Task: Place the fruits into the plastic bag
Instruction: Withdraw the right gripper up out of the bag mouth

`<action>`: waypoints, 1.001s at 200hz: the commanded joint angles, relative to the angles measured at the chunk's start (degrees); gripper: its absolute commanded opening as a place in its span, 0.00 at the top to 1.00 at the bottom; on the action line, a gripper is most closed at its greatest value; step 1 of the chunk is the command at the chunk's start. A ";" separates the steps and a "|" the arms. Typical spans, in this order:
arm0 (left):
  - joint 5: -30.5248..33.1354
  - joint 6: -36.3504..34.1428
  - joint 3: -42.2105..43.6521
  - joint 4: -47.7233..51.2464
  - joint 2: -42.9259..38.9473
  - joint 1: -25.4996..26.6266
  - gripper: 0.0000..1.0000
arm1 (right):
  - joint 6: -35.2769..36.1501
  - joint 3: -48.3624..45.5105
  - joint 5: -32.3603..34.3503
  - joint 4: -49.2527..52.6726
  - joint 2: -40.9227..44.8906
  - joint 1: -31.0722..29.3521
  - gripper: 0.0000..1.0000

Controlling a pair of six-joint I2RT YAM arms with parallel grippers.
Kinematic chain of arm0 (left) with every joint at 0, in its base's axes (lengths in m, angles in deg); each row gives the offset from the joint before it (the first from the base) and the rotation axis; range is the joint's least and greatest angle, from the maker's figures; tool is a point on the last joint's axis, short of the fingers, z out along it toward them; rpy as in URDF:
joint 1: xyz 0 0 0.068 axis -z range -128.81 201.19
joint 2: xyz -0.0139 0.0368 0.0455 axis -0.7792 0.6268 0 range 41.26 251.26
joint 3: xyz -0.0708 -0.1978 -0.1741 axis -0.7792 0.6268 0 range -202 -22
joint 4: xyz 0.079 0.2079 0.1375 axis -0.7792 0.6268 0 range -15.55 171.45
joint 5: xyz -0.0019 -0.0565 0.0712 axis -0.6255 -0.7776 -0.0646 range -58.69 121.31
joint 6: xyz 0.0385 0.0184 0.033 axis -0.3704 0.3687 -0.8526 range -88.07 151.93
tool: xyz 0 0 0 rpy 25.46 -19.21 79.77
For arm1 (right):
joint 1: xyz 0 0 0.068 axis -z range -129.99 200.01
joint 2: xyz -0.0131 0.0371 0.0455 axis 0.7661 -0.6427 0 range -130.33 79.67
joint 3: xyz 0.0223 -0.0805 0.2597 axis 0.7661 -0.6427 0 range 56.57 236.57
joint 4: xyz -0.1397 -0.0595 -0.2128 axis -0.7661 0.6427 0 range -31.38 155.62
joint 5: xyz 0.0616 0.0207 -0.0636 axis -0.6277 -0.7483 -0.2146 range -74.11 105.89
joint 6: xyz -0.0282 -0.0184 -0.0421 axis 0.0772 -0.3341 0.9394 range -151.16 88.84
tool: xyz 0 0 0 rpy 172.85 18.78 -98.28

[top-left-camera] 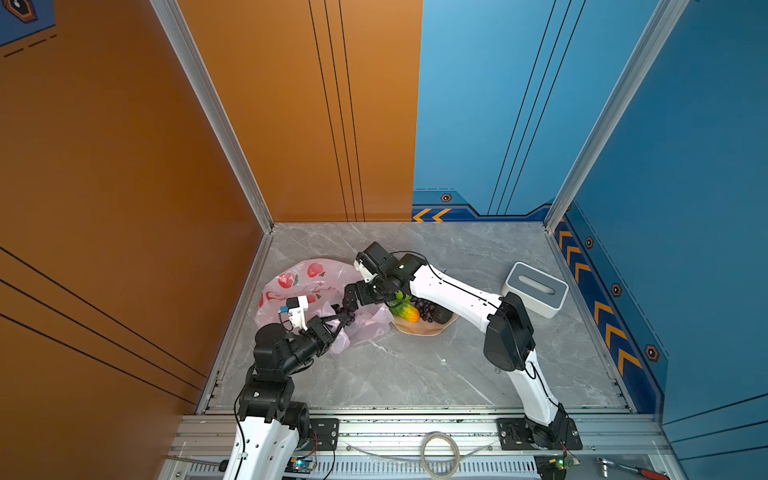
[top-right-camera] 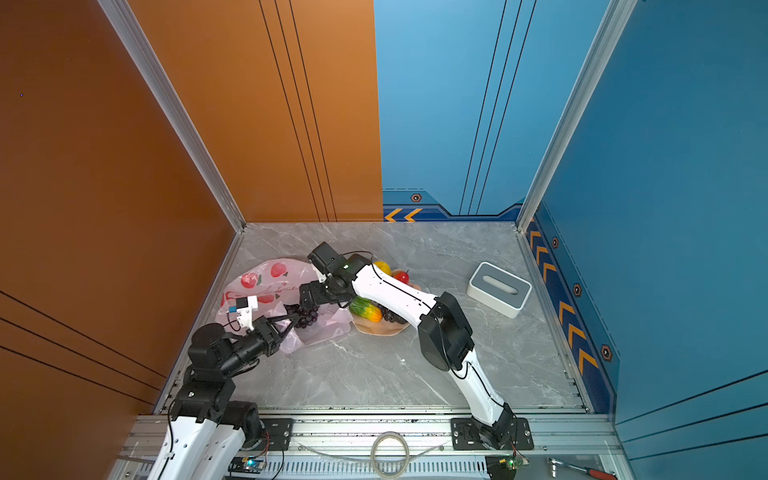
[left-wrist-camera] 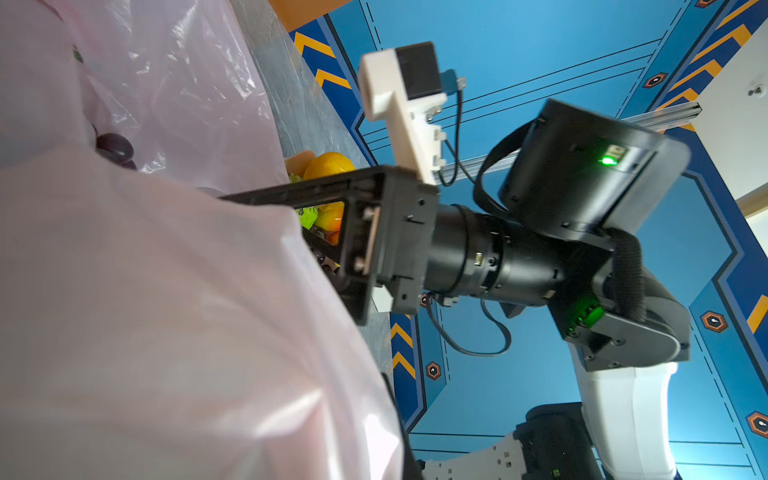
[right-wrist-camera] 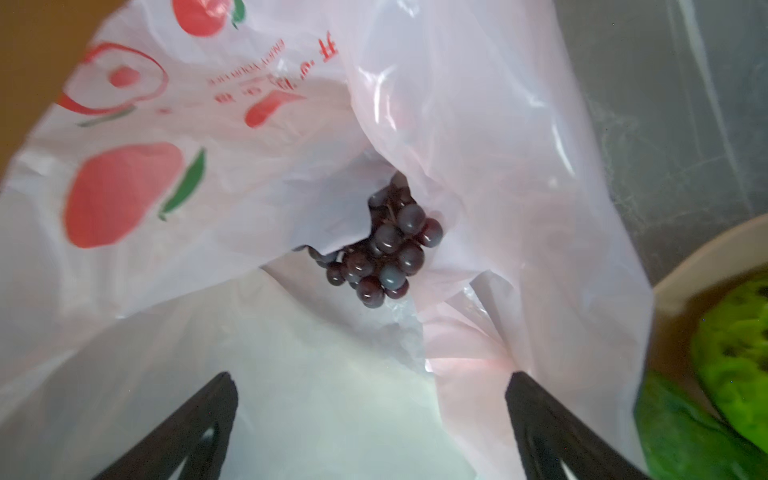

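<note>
The pale-pink plastic bag (top-left-camera: 305,279) (top-right-camera: 266,276) lies at the table's left, its mouth towards the bowl. My left gripper (top-left-camera: 344,317) (top-right-camera: 294,317) is shut on the bag's near edge; in the left wrist view the bag (left-wrist-camera: 166,311) hides its jaws. My right gripper (top-left-camera: 348,302) (right-wrist-camera: 370,376) hangs open and empty over the bag mouth. One purple grape bunch (right-wrist-camera: 382,249) (top-right-camera: 306,316) lies inside the bag. Other fruits stay in the peach bowl (top-left-camera: 419,330): a green-orange oblong (top-left-camera: 406,312), a second grape bunch (top-left-camera: 424,309), a lemon (top-right-camera: 382,267), a red one (top-right-camera: 401,276) and a bumpy green ball (right-wrist-camera: 735,349).
A grey and white tissue box (top-left-camera: 535,289) stands at the right of the marble table. A coil of thin cable or tube and a red-handled tool (top-left-camera: 631,471) lie on the front rail. Orange and blue walls enclose the table on three sides.
</note>
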 commanded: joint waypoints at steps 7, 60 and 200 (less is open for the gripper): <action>-0.60 -1.66 -0.32 1.05 -0.40 -0.54 1.00 | 7.05 3.27 3.97 9.68 -2.40 -0.76 0.03; -0.21 -2.17 -0.47 1.49 -0.69 -0.54 1.00 | 16.16 11.45 5.70 18.77 -7.85 -2.12 0.08; -0.38 -1.53 0.88 2.37 -2.92 -0.72 1.00 | 18.86 18.18 9.20 19.95 -17.78 -3.24 0.31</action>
